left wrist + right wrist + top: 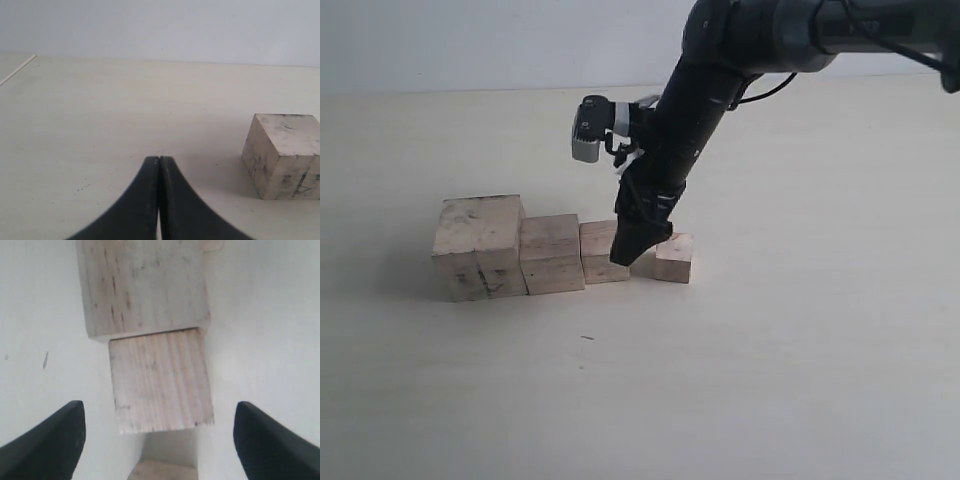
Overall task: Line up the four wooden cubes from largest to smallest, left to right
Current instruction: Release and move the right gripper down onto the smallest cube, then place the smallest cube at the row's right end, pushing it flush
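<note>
Pale wood cubes stand in a row on the cream table [800, 380], running from nine o'clock to three o'clock in the exterior view. The largest cube [480, 245], smudged with dark marks, takes the nine o'clock end. The second cube [552, 253] touches its three o'clock side, and the third cube [600, 258] touches the second in the same way. The smallest cube [674, 258] sits at the three o'clock end, parted from the third by a small gap. The sizes step down along the line.

The right gripper [638, 248] reaches down from the dark arm [700, 100] over the third cube and that gap, its tip low near the table. In the right wrist view its two black fingers [45, 440] stand wide apart, one on each side of the third cube. Bare table shows between each finger and the wood, so the gripper is released and grasps nothing. The second cube lies beyond the third, and an edge of the smallest cube shows on the near side.

The left gripper [159, 161] is clenched, its fingers pressed flat together with nothing between them. The largest cube stands near it, off to one side and apart.
</note>
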### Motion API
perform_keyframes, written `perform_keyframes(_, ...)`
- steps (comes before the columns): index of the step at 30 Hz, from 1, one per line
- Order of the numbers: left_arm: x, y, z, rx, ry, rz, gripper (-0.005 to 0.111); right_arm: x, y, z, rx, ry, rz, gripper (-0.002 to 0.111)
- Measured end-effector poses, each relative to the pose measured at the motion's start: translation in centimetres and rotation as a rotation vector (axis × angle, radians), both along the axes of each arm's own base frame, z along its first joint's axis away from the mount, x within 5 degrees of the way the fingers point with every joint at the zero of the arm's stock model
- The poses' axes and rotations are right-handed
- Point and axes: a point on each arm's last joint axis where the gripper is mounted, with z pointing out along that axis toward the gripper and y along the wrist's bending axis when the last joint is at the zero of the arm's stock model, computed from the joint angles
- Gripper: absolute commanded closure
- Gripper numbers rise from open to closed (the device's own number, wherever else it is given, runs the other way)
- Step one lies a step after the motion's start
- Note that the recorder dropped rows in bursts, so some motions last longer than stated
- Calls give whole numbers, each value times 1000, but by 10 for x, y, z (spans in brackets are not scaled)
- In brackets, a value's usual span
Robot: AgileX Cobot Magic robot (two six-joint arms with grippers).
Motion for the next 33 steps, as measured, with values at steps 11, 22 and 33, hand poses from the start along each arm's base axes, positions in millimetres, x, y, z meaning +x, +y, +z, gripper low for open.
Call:
perform_keyframes(11,0,0,0,0,0,0,107,-3,-19,63,-108,-67,-270,35)
perform_keyframes(22,0,0,0,0,0,0,107,2,-26,41,-225,-83,-285,36)
perform_keyframes(33,0,0,0,0,0,0,107,-10,-35,4,-262,-54,-171,36)
